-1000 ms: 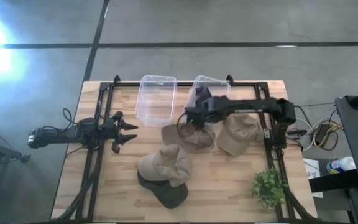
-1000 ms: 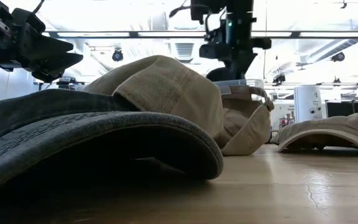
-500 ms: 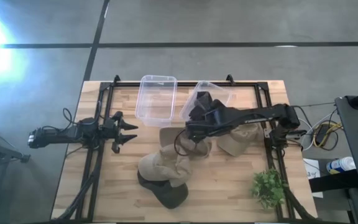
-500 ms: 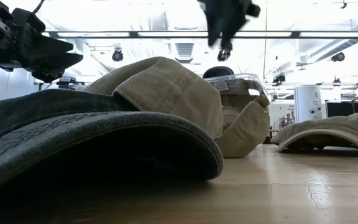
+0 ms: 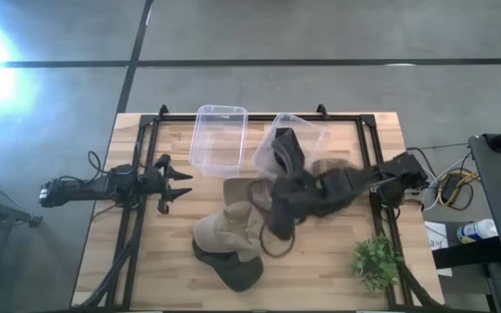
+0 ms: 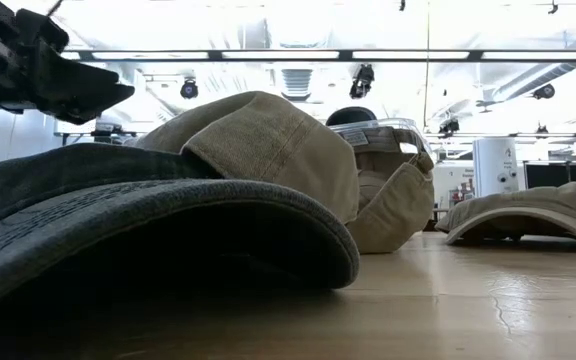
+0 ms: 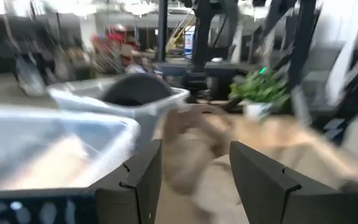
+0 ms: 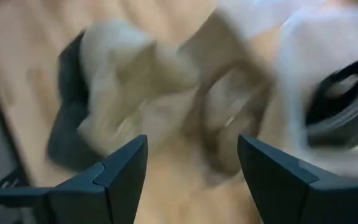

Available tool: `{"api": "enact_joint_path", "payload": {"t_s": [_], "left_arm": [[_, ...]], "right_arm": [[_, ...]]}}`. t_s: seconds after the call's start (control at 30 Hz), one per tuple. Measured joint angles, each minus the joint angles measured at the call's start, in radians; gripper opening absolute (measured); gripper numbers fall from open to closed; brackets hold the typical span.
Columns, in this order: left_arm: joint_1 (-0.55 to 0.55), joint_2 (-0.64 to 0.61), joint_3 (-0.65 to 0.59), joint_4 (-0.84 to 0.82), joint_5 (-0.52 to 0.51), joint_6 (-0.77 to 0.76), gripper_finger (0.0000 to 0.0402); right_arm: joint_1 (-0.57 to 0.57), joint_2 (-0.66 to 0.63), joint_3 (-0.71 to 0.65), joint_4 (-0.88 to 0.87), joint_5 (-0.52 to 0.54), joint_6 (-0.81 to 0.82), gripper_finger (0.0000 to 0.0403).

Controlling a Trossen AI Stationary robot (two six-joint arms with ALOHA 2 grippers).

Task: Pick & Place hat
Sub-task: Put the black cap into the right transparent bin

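Observation:
A tan hat (image 5: 229, 230) lies on top of a dark hat (image 5: 237, 271) near the table's front. A second tan hat (image 6: 393, 200) rests upside down just behind them, and a third (image 6: 538, 212) lies brim-down at the right. Another dark hat (image 5: 287, 148) sits in the right clear bin (image 5: 311, 130). My right gripper (image 8: 191, 162) hovers open over the pile of hats, its arm blurred (image 5: 320, 191). My left gripper (image 5: 179, 184) stands open at the table's left, clear of the hats.
An empty clear bin (image 5: 220, 135) stands at the back, left of the other. A small green plant (image 5: 375, 261) stands at the near right corner. Black frame rails (image 5: 133, 235) run along both sides of the table.
My right gripper has swung from the bins toward the table's near edge, over the pile of hats, and has risen out of the low view. The upside-down tan hat still rests on the table behind the pile.

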Motion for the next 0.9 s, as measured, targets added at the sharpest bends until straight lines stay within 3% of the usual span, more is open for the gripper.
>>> {"api": "enact_joint_path", "payload": {"t_s": [0.1, 0.3, 0.53, 0.77, 0.9], "left_arm": [[0.000, 0.000, 0.000, 0.003, -0.038, 0.102, 0.0181], [0.000, 0.000, 0.000, 0.013, -0.075, 0.009, 0.0181], [-0.001, 0.000, 0.000, 0.074, -0.042, -0.726, 0.0181], [-0.001, 0.000, 0.000, 0.081, -0.041, -1.115, 0.0181], [-0.001, 0.006, 0.000, 0.081, -0.035, -1.229, 0.0181]], "right_arm": [[0.054, 0.000, -0.061, -0.018, 0.005, 0.109, 0.0236], [0.113, -0.001, -0.178, -0.014, 0.023, 0.339, 0.0229], [0.146, -0.004, -0.270, 0.168, -0.048, 0.422, 0.0228], [0.151, 0.022, -0.407, 0.492, -0.115, 0.426, 0.0228], [0.151, 0.024, -0.460, 0.558, -0.152, 0.459, 0.0228]]}}
